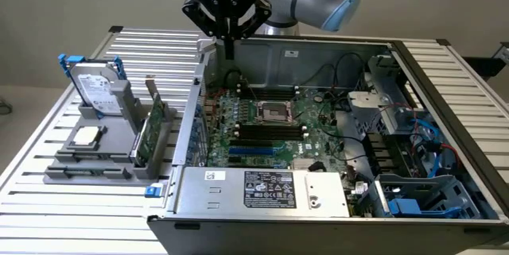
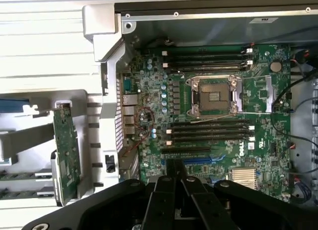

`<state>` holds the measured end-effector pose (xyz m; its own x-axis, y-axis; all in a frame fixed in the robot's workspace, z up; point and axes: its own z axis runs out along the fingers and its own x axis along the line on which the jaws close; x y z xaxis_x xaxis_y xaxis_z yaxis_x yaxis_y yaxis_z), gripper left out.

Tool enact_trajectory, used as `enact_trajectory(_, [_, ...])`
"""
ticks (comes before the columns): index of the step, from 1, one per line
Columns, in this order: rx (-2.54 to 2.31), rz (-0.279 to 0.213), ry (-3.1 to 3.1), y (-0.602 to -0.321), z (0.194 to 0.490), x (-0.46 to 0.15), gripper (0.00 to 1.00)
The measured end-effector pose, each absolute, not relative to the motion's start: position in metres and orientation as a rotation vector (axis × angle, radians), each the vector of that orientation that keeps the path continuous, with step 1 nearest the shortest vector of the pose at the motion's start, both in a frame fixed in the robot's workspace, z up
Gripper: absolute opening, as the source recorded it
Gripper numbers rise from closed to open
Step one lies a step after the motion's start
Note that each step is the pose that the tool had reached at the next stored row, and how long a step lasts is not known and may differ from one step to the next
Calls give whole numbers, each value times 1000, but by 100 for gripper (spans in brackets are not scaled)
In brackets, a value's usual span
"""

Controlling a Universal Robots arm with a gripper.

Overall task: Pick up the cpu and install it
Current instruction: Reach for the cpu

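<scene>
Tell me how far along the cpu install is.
Nothing looks done yet: the cpu lies on the grey stand outside the case, and the socket is empty. The end effector is shut, holds nothing and hangs over the motherboard. Both the pickup and the install are left.

Slatted table (image 1: 47, 219) with computer case (image 1: 318, 49) and grey rack (image 1: 80, 174)

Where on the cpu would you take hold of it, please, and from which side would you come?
Probably by two opposite edges of its rim, coming straight down from above. The cpu lies flat, face up, on the grey holder, too thin for a side grip; the upright hard drive behind it and the standing card beside it crowd level approaches.
</scene>
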<state>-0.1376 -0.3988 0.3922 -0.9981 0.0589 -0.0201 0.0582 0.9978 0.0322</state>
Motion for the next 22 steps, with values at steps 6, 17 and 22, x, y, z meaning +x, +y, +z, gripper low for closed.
enact_trajectory(6, [91, 49, 3119, -399, 391, -165, 11])
enact_trajectory(17, [91, 49, 3119, -399, 386, -215, 11])
enact_trajectory(22, [91, 49, 3119, -399, 383, -238, 11])
